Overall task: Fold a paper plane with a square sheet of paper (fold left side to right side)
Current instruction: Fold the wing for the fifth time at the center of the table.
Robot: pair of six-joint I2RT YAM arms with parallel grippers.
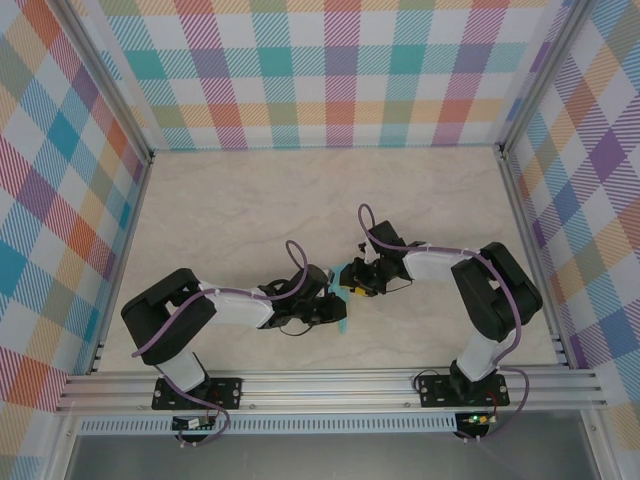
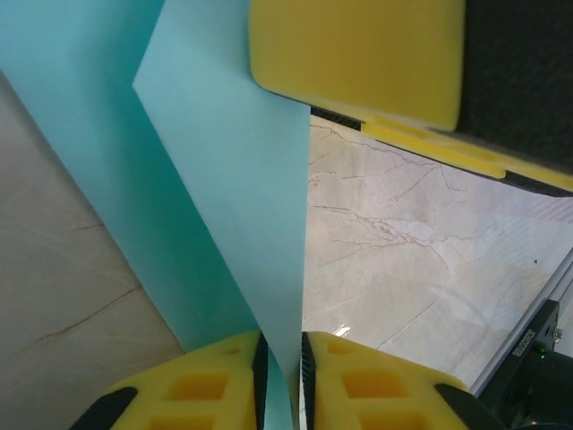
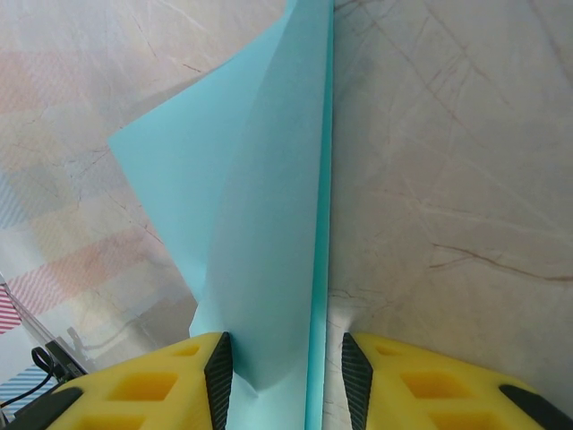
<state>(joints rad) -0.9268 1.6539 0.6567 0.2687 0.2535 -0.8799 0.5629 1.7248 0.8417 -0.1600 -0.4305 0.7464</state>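
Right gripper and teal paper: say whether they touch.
Touching. Right wrist view: the square sheet of paper rests against one pad of the right gripper; a gap shows beside the other.

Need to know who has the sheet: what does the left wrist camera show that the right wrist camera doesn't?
Left wrist only: the other arm's yellow finger above the teal paper, plus the table-edge frame. Right wrist only: bare table showing between the paper and one finger of the right gripper, which stands open. Both: the paper running up between that camera's own yellow fingers, over the marble table.
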